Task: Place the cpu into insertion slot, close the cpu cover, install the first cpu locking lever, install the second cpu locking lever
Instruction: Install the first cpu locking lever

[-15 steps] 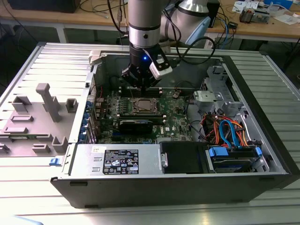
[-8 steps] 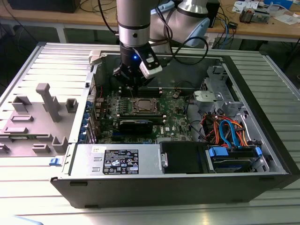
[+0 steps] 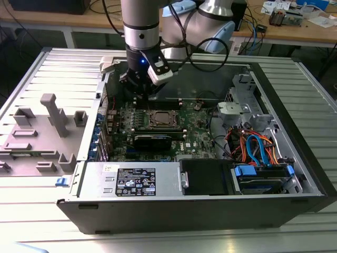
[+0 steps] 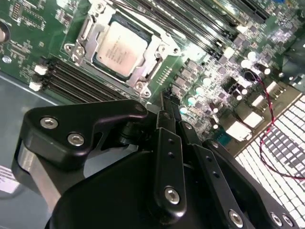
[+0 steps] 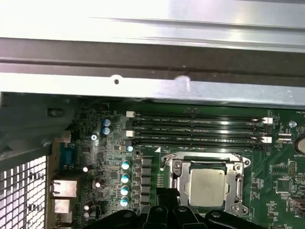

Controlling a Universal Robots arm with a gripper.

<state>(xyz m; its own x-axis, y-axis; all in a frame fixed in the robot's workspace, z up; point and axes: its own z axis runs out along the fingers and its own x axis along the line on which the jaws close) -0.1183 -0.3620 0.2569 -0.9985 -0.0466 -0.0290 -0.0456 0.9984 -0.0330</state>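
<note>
Ribbed metal bench (image 3: pixel 31 211), open computer case (image 3: pixel 295 174) lying on it. Inside, near edge first: silvery power-supply box (image 3: pixel 208 176), then green board (image 3: pixel 197 132). Cpu (image 4: pixel 119 45) seated in insertion slot (image 4: pixel 164 38), cpu cover (image 4: pixel 86 36) down around it (window framing the chip). Gripper (image 4: pixel 162 102) poised just beyond the socket, fingers pressed together, holding nothing.

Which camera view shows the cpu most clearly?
The second wrist view: the cpu sits whole inside its silvery frame, nothing covering it. In the first wrist view the cpu is partly cut off by the gripper body. In the exterior view the cpu is small and far away.
</note>
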